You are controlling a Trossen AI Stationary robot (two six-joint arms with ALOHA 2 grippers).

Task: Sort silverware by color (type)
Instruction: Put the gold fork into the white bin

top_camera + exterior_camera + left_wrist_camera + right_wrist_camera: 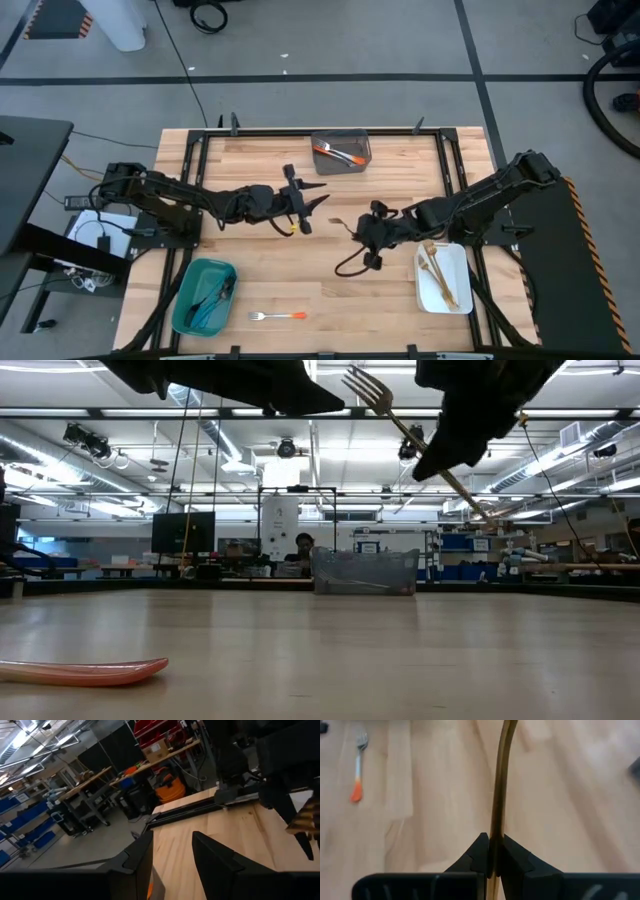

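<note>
My right gripper (358,230) hovers over the table's middle, shut on an all-gold fork (372,392). The left gripper (312,196) is open just to its left, above the table, and holds nothing. One orange-handled fork (277,316) lies flat near the near edge; it also shows in the low view (85,672) and the right wrist view (359,767). Orange-handled silverware lies in the grey bin (341,150), blue pieces in the teal bin (188,300), and gold pieces on the white tray (455,285). My right gripper pinches the gold fork's handle (494,832) between its two fingers, partway along its length. The fingers slant down from the table's right side. The fork is lifted clear and tilted, its tines (368,388) raised toward the left and its handle end (482,512) lower.
The grey bin stands at the far edge (365,572), the teal bin at the near left corner and the white tray at the near right. Black frame rails (195,190) run along the table's sides. Bare wood lies between the bins. A person sits far behind the table (303,545).
</note>
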